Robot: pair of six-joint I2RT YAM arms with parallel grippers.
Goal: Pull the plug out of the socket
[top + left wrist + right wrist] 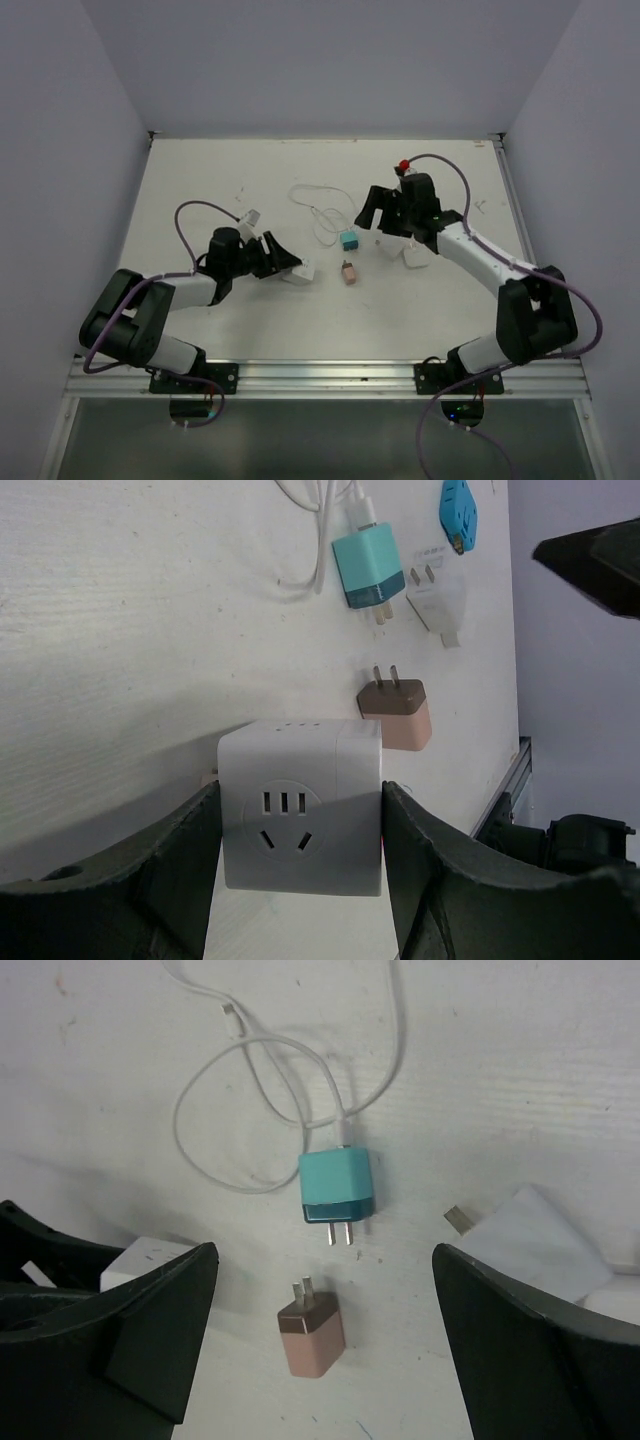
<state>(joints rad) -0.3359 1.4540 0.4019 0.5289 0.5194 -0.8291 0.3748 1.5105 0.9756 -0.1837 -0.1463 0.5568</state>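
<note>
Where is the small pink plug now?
In the top view the pink plug lies mid-table, unplugged, just right of the socket in the left gripper and below the teal plug.

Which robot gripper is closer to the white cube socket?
Left. The left gripper has its jaws shut on two sides of the socket. The right gripper is open, farther off by the pink plug and teal plug.

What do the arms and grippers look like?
The left arm and right arm have black joints and white links. The left gripper and right gripper are black, broad-fingered. A purple cable loops along each arm; a red part tops the right wrist.
</note>
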